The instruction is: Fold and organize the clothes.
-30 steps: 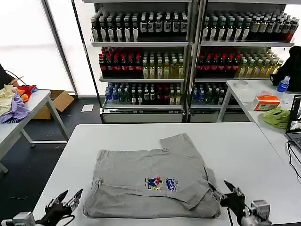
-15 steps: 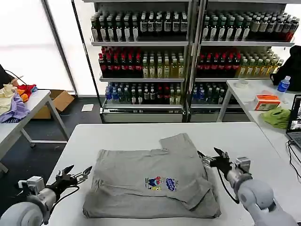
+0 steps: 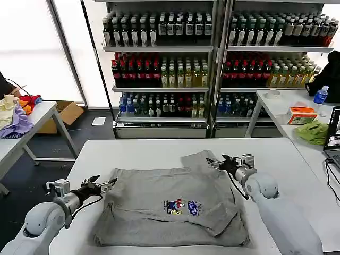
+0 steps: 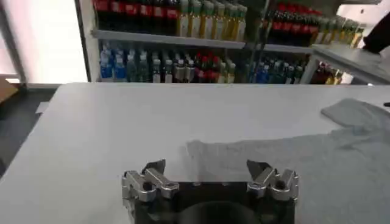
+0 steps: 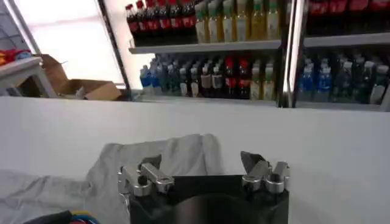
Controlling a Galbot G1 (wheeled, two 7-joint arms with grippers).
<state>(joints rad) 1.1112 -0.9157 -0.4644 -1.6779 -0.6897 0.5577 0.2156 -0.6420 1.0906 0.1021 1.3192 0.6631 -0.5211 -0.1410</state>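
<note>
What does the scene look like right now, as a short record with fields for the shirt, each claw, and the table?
shirt: light grey T-shirt, partly folded, lying flat with the chest print facing up
left claw: open, at the shirt's left edge, empty
right claw: open, over the shirt's far right corner by the sleeve, empty
table: white table, shirt lies in its middle
background: shelves of bottled drinks behind the table
</note>
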